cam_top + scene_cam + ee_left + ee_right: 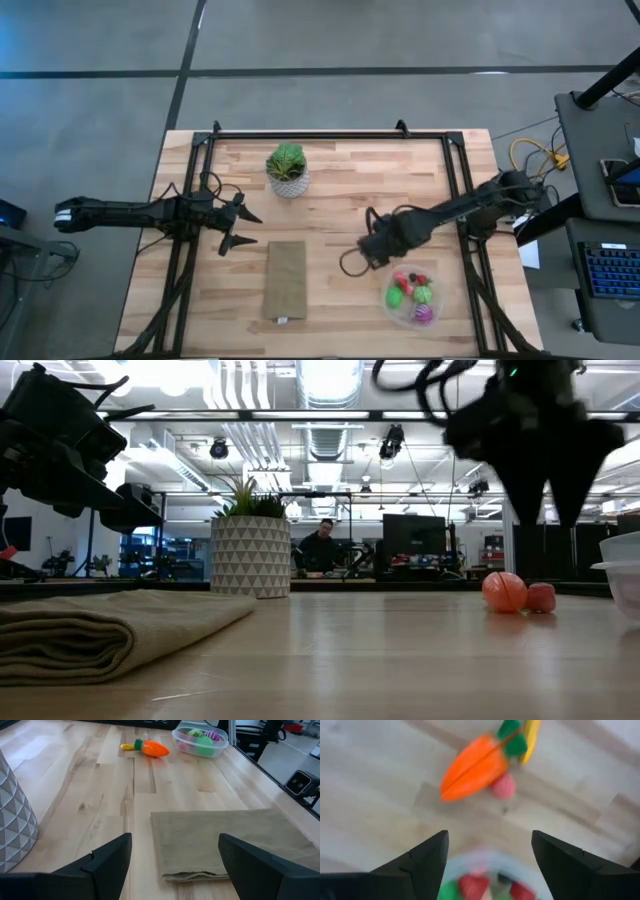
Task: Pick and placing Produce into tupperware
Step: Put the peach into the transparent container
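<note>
Overhead arrangement: a wooden table [330, 170] is seen from above with two dark arms reaching over it. The right gripper [372, 250] is held above the table just beside the clear round tupperware [398, 312], which stands near the table's front right corner. Inside the container lie a red piece [405, 281], a green piece [396, 297], a second green piece [423, 294] and a magenta piece [423, 313]. In the right wrist view the two dark fingers [420, 865] are spread wide with nothing between them — the claw is open and empty.

Produce outside the container: a toy carrot [475, 765] with a green top lies on the bare wood, touching a small pink-red piece [503, 786] and a yellow piece [530, 737]. In the left wrist view the same carrot [152, 748] is seen resting just beside the tupperware [220, 745], apart from its wall. At table height, an orange rounded shape [505, 591] and a smaller red one [541, 597] are seen side by side on the wood.

Waiting arm: the left gripper [237, 228] is held over the table's left part, its fingers parted and empty — well apart from the produce.

Other items: a folded tan cloth [286, 280] lies flat near the front centre, and a leafy plant in a white patterned pot [288, 170] stands toward the back edge.
</note>
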Available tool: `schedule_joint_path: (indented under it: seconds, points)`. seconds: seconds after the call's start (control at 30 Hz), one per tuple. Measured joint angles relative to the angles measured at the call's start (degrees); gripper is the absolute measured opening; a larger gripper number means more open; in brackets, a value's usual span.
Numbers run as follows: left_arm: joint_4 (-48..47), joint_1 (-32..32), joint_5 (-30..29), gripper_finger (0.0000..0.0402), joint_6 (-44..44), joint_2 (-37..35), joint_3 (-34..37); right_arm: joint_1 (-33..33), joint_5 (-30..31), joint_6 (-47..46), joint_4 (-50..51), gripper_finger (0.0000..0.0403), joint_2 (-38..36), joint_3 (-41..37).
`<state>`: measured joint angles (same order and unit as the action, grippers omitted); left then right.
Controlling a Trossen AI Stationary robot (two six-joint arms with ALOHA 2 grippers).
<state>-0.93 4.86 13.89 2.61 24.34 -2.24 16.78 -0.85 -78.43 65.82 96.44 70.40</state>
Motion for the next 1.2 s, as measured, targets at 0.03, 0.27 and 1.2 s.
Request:
schedule_joint_path:
  seconds: [0.03, 0.27, 1.2]
  points:
    - [0.0, 0.0, 0.0, 0.0283, 0.0, 0.0, 0.0, -1.0, -0.1, 1.4, -0.1, 0.0269, 0.5, -0.1]
    - [0.0, 0.0, 0.0, 0.0283, 0.0, 0.0, 0.0, -5.1, -3.0, 7.6, -0.7, 0.0218, 4.1, -0.9]
    - [0.0, 0.0, 0.0, 0.0283, 0.0, 0.0, 0.0, -7.4, -5.6, 18.6, -6.6, 0.0177, 10.2, -4.3]
